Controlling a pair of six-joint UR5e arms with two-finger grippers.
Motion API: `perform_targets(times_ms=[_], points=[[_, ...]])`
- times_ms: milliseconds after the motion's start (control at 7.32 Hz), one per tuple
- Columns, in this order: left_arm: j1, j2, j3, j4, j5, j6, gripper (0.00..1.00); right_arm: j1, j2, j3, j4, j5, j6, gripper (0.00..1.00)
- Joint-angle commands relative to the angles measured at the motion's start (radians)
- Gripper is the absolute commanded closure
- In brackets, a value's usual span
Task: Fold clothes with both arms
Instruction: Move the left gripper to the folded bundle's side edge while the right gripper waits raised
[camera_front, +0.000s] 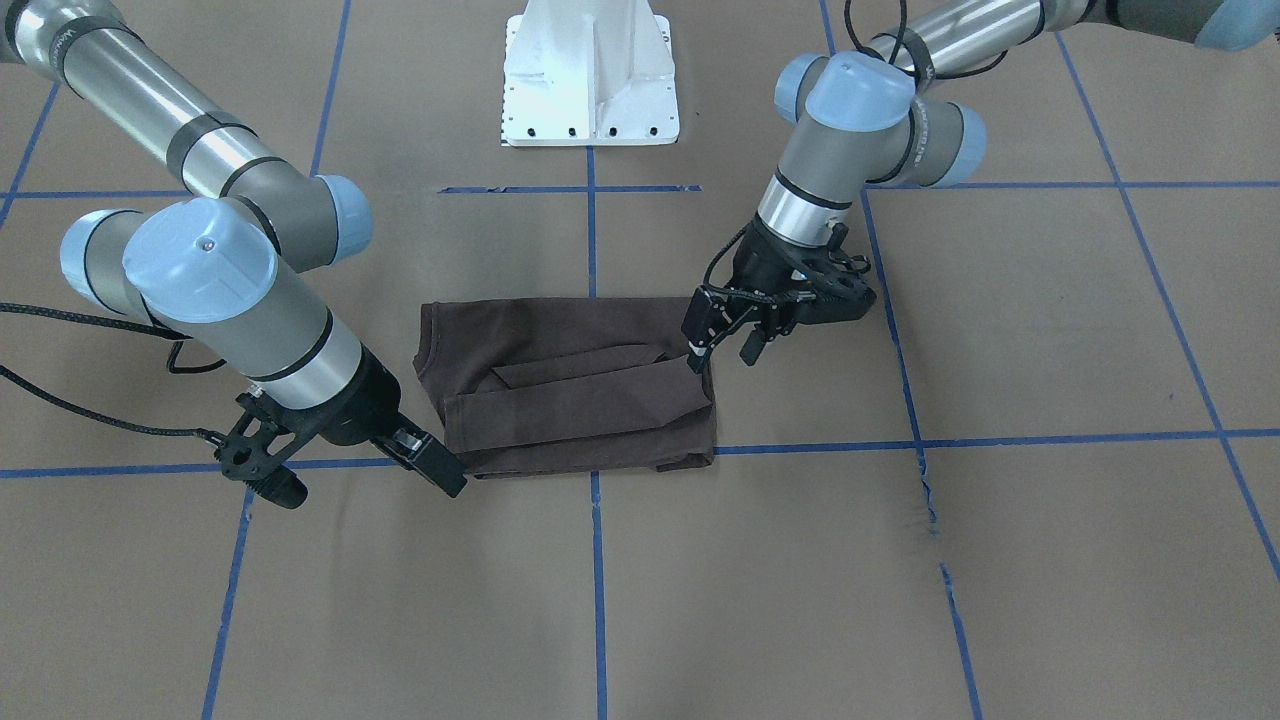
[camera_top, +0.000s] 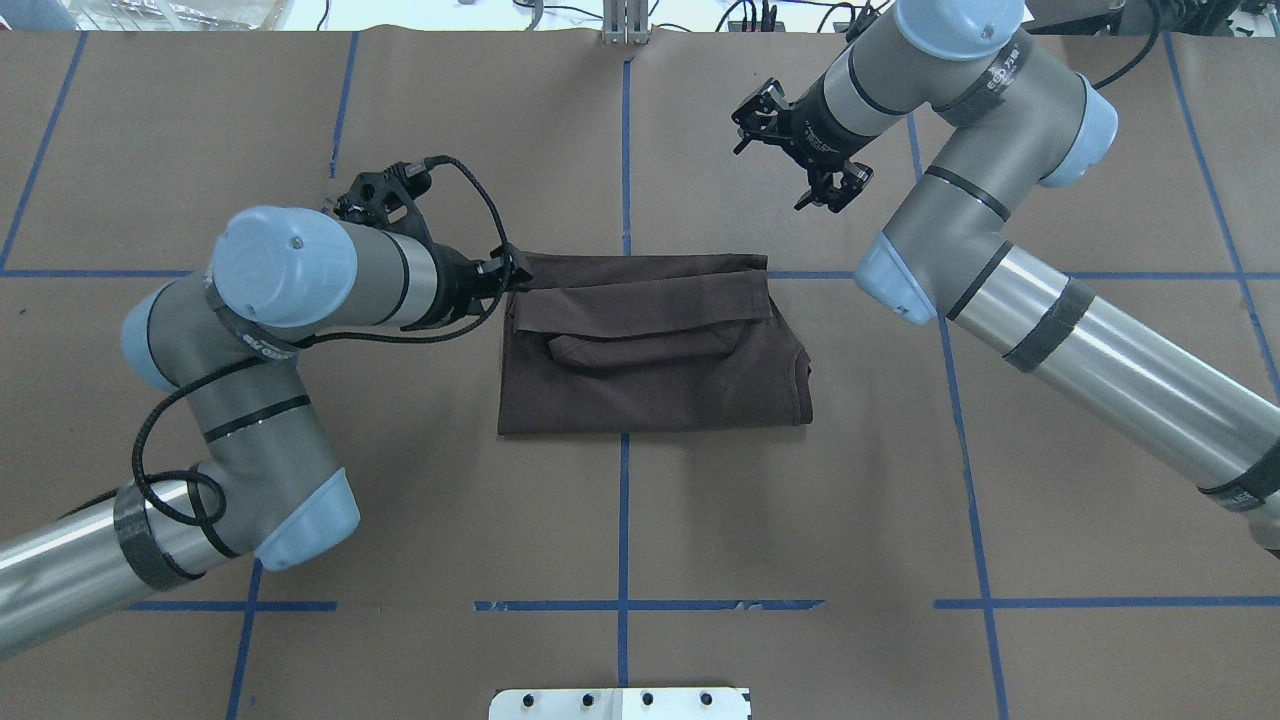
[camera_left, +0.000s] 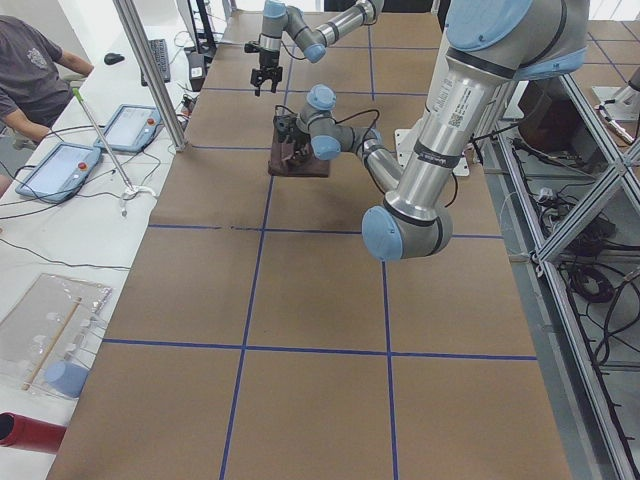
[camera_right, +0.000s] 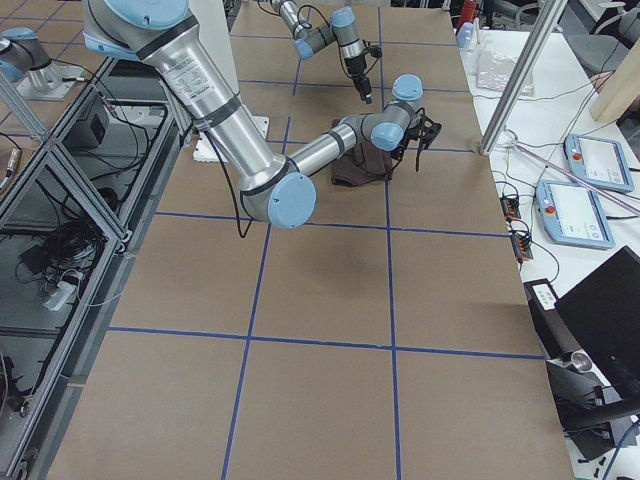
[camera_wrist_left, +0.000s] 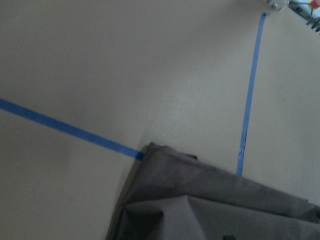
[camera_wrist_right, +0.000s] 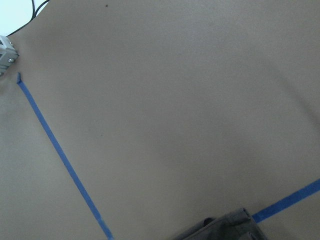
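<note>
Right gripper, open; soft, rectangular folded T-shirt; left gripper spread at its corner.

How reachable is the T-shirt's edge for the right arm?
Probably yes. The right end effector hangs open close to the T-shirt's corner on its side with nothing between them; the left end effector is at the opposite edge.

Brown paper covers the worktop, and blue tape lines mark it into large squares. Seen from overhead, a dark brown T-shirt lies flat at the centre, folded into a rectangle, its 12 o'clock edge along a tape line. At 6 o'clock from it, well apart, stands a white pedestal base
</note>
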Motion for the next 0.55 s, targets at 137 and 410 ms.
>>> perform_targets(times_ms=[137, 410], points=[[0.085, -0.018, -0.001, 0.138, 0.075, 0.158, 1.00, 0.000, -0.005, 0.003, 0.000, -0.001, 0.000, 0.00], [0.085, -0.056, 0.079, 0.130, 0.092, 0.207, 1.00, 0.000, -0.010, 0.005, 0.002, -0.001, 0.002, 0.00]])
